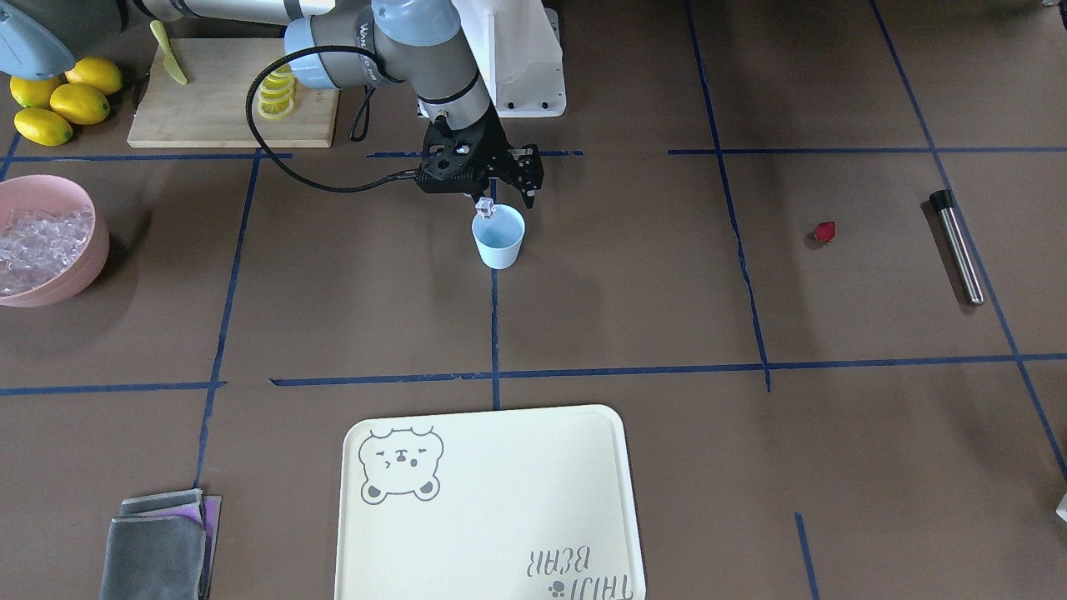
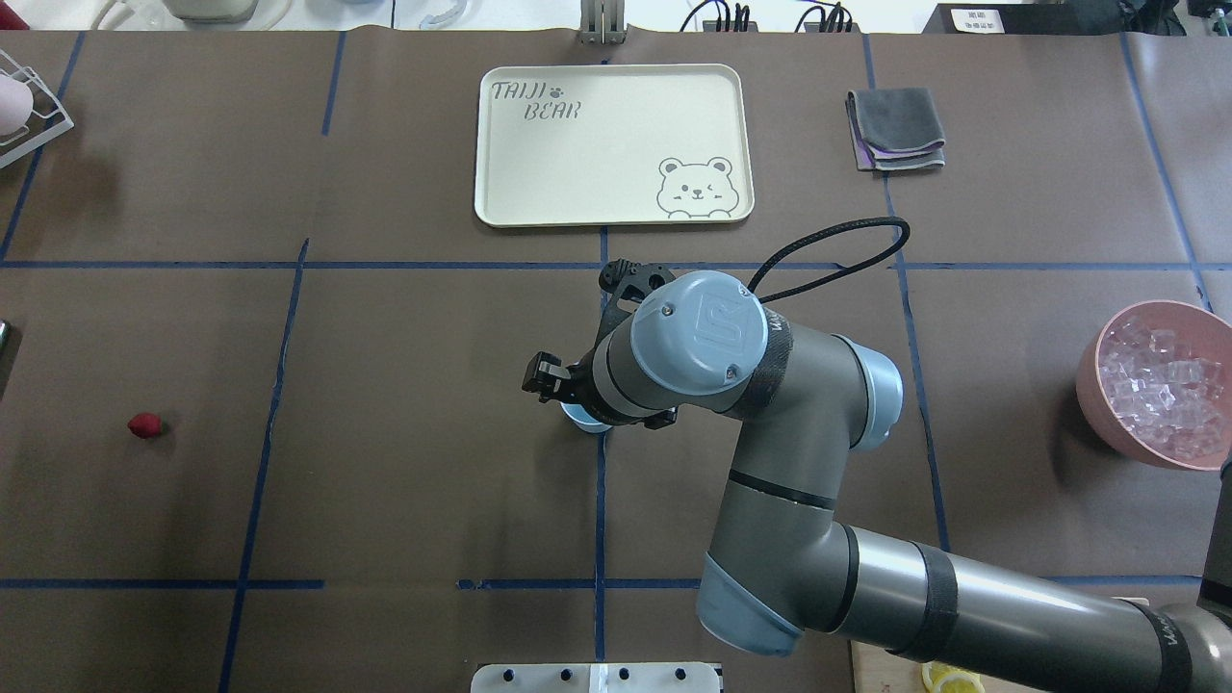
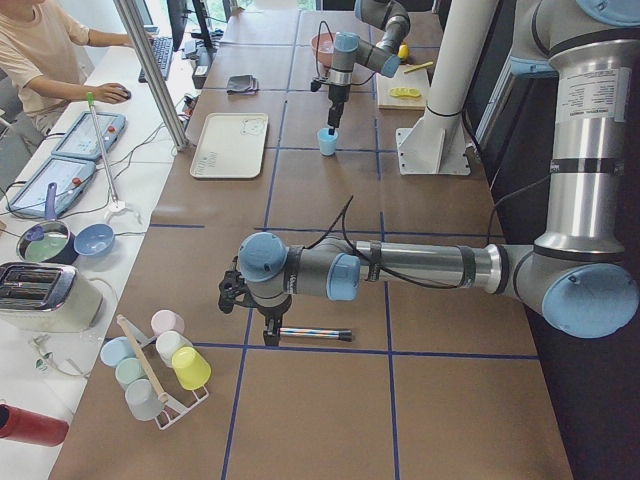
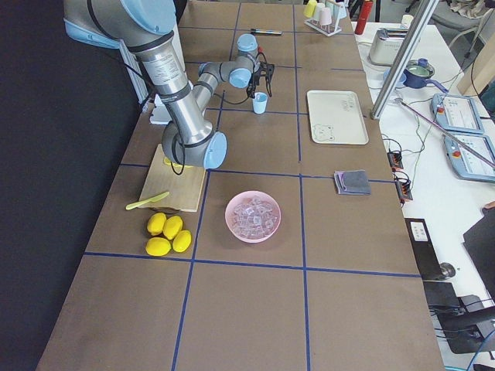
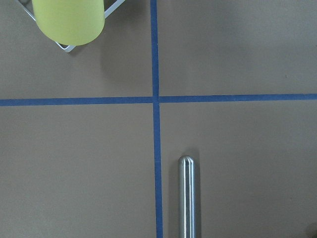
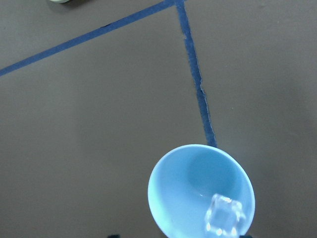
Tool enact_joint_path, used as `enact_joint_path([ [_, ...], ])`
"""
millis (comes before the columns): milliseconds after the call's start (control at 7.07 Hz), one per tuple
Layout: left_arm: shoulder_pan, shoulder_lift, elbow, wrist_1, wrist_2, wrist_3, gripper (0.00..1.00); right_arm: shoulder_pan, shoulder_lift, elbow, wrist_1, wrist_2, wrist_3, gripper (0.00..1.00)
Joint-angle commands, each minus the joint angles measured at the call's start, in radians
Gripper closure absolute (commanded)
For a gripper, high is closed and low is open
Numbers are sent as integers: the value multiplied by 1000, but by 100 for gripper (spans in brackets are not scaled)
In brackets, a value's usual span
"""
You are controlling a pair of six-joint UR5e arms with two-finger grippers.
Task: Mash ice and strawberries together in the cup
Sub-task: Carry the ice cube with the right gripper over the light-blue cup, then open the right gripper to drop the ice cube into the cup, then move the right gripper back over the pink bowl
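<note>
The right hand (image 1: 510,196) hangs over the light-blue cup (image 1: 498,242) at the middle of the brown desk (image 1: 633,333), fingers spread and gripping nothing. The left hand (image 3: 262,325) hovers above a steel rod (image 1: 957,247); it is wide open. A strawberry (image 1: 824,232) lies well apart from the cup. One ice cube (image 1: 485,208) shows at the cup's rim.

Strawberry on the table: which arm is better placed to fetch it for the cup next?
Probably left. The strawberry lies on the robot's left side, where the left claw hovers; the right claw is over the cup with ice.
</note>
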State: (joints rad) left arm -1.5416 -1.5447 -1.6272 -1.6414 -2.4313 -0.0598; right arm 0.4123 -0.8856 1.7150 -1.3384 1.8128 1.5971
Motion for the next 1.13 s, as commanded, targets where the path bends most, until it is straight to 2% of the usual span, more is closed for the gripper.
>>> enact_joint_path([
  [0, 0, 2, -2, 0, 0, 0, 0, -1, 0, 0, 1, 0, 4, 1],
  [142, 0, 2, -2, 0, 0, 0, 0, 2, 1, 11, 2, 5, 3, 2],
  [283, 0, 2, -2, 2, 0, 0, 0, 50, -36, 76, -13, 66, -5, 2],
  [425, 0, 21, -8, 0, 0, 2, 0, 145, -132, 141, -10, 205, -12, 1],
  [566, 0, 29, -23, 0, 0, 0, 0, 233, -238, 211, -7, 286, -60, 1],
  [708, 0, 41, -32, 0, 0, 0, 0, 293, -363, 283, -8, 336, -172, 1],
  [991, 0, 41, -33, 0, 0, 0, 0, 414, -606, 351, -1, 396, -436, 1],
])
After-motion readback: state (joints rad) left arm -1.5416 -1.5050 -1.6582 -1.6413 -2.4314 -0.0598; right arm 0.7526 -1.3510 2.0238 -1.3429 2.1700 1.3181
